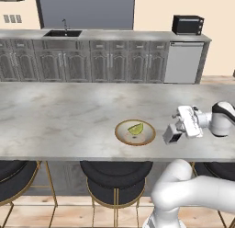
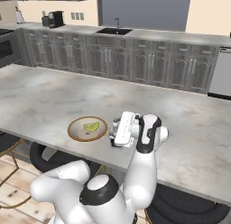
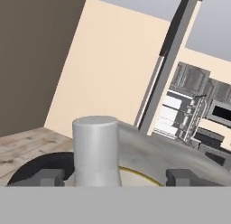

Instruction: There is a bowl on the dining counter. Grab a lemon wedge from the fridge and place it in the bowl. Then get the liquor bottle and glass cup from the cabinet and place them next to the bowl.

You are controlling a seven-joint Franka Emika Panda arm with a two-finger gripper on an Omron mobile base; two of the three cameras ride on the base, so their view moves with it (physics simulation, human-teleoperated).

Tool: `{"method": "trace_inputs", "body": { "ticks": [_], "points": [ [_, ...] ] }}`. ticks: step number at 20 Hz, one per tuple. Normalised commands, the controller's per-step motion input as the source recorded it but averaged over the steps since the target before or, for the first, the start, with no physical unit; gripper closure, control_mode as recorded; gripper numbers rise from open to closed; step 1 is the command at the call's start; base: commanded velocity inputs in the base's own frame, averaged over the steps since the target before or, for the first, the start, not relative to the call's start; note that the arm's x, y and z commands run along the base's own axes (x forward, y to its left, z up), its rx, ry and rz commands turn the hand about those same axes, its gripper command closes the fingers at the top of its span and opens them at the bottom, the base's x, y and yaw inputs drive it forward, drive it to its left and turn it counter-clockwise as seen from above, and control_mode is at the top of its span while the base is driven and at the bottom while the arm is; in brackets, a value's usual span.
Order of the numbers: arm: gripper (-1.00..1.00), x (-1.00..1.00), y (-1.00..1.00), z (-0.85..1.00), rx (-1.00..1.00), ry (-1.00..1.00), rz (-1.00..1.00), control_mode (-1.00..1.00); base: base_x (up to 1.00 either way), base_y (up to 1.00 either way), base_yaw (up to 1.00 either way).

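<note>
The tan-rimmed bowl [image 1: 124,135] sits near the front edge of the marble dining counter [image 1: 59,116], with the yellow-green lemon wedge [image 1: 136,128] lying inside it. Just right of the bowl, my gripper [image 1: 169,136] hovers low over the counter and points toward the bowl. In the hand view the gripper [image 3: 115,177] is open. The pale neck of the liquor bottle [image 3: 95,148] stands upright between the fingertips [image 3: 47,177], with a gap on each side. From the right base view, bowl [image 2: 74,133], wedge [image 2: 91,126] and gripper [image 2: 113,139] line up the same way. The glass cup is out of view.
Black stools [image 1: 115,176] are tucked under the counter's front edge. Along the back wall run grey cabinets with a sink [image 1: 63,33], a dishwasher [image 1: 183,61], a toaster oven [image 1: 187,25] and a coffee machine [image 2: 53,19]. A shelved white-grey interior [image 3: 177,114] shows far off.
</note>
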Motion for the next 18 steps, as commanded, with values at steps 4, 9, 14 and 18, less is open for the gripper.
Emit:
{"method": "trace_inputs", "body": {
  "ticks": [4,9,14,18],
  "points": [
    [-1.0,-0.03,0.0,0.5,-0.03,-0.03,0.0,-1.0,0.0,0.0,0.0],
    [-1.0,0.04,0.0,0.73,-0.05,0.0,0.0,-1.0,0.0,0.0,0.0],
    [-1.0,-0.25,0.16,0.77,-0.07,-0.08,0.0,-1.0,0.0,0.0,0.0],
    [-1.0,-0.65,0.37,0.66,-0.08,-0.1,-0.01,-1.0,0.0,0.0,0.0]
  ]
}}
